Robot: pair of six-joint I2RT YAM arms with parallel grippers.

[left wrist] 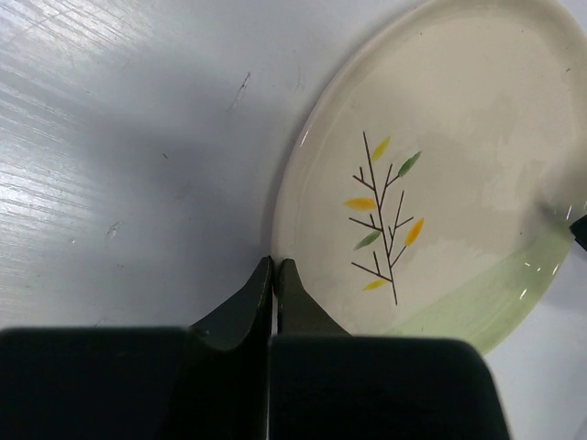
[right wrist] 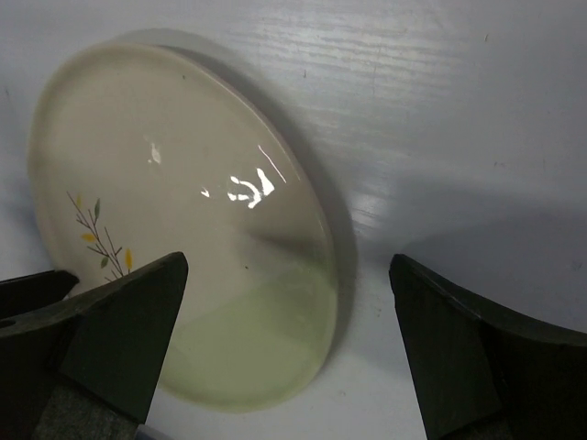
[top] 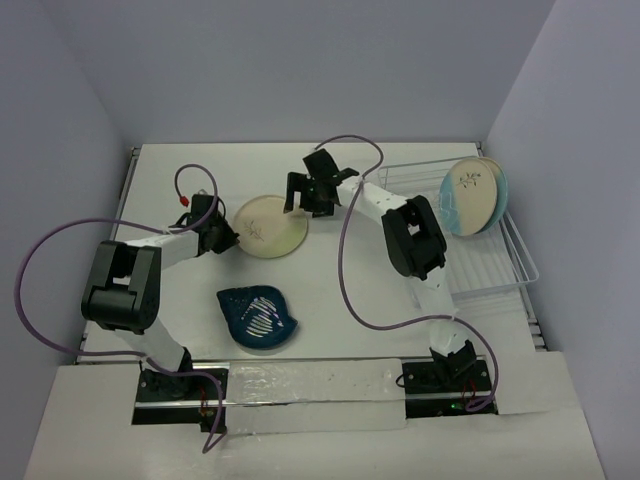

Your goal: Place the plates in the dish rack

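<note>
- Sprig plate (top: 270, 226) lies on the table (top: 310, 290), well left of the dish rack (top: 520, 265), between both grippers.
- Left gripper (left wrist: 273, 266): jaws shut on the plate's rim, pinching it between the tips.
- Right gripper (right wrist: 289, 266): jaws wide open, straddling the opposite rim.
- Glazed ceramic: stiff, slick, chippable. Pinch the rim, not the face.
</note>
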